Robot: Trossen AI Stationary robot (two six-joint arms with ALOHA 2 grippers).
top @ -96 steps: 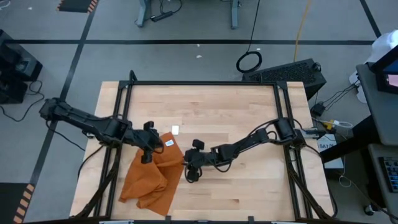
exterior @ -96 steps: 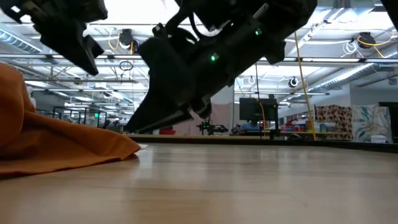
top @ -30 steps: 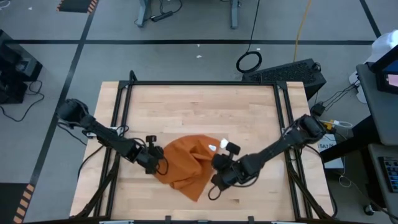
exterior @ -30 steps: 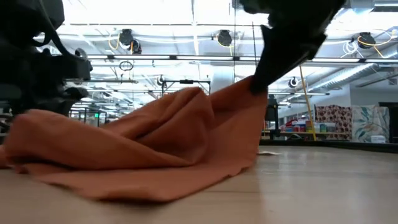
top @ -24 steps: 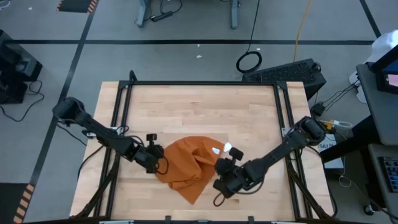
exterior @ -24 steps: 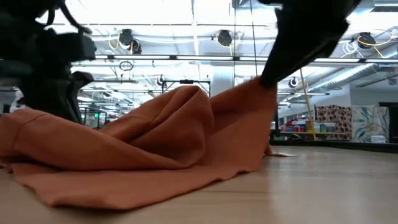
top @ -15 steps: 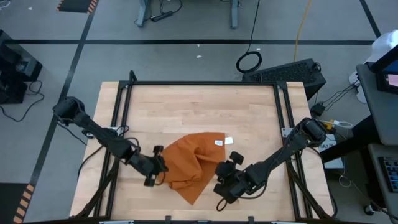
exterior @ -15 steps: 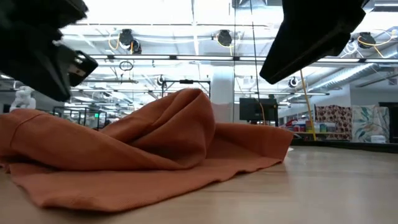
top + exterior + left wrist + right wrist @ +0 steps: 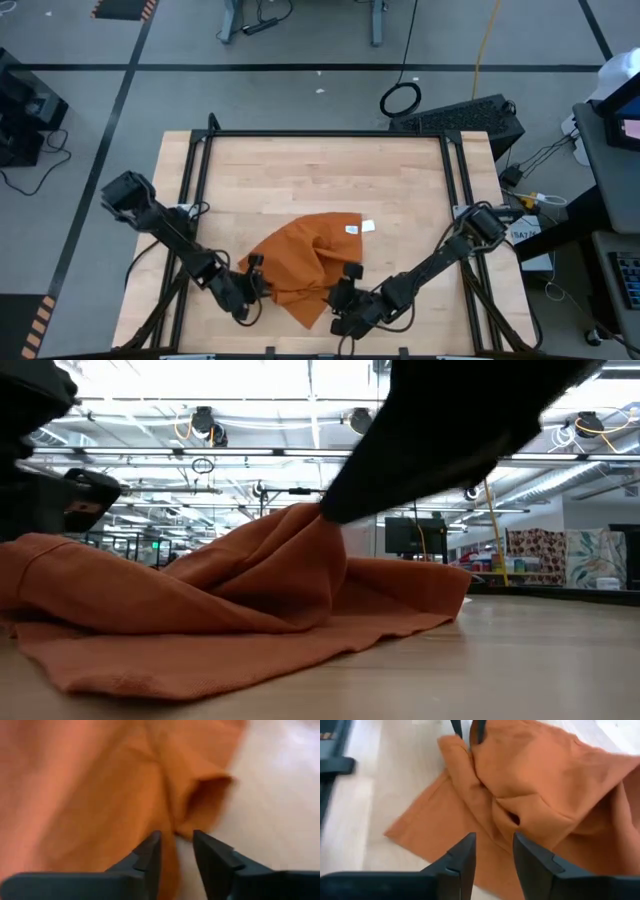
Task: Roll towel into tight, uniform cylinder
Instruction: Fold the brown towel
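A rumpled towel (image 9: 305, 258) is flanked by two grippers on the wooden table (image 9: 320, 180).

The towel is seen heaped toward the table's near edge. The left gripper (image 9: 250, 285) and right gripper (image 9: 345, 298) are positioned at its near corners, fingers parted, nothing pinched.

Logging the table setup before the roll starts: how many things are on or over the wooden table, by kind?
Orange towel: 1, crumpled
White tags at the towel's corner: 2
Robot grippers: 2, left gripper at the towel's left edge, right gripper at its near corner, both open
Total: 5
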